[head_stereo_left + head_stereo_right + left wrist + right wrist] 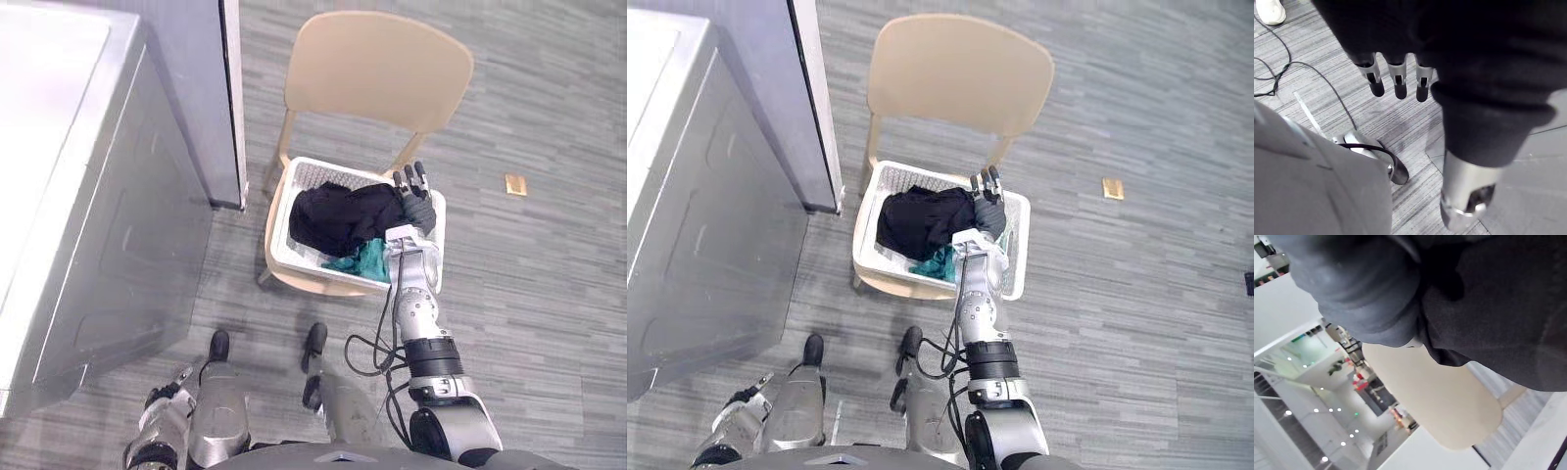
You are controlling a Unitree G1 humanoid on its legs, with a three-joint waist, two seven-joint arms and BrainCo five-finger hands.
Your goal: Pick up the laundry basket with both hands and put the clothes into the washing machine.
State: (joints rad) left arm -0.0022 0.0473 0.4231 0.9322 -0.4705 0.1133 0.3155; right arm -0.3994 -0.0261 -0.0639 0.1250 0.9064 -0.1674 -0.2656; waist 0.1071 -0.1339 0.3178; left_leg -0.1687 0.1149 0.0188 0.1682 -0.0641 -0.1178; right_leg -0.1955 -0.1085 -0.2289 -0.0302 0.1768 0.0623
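The basket (282, 211) is white, its walls a fine lattice. The clothes (338, 215) are black, apart from one teal piece (364, 260). The chair (377, 64) is a plain pale beige. The washer (98, 215) is dull silver-grey, with a paler top. The floor (549, 117) is grey, streaked with short lighter and darker bands like planking, and has one small tan square (515, 184). The right robot hand (419, 206) has a dark ribbed cover and silver fingers with dark tips. The left robot hand (1397, 78) has the same colours. A shoe (1268, 11) is white.
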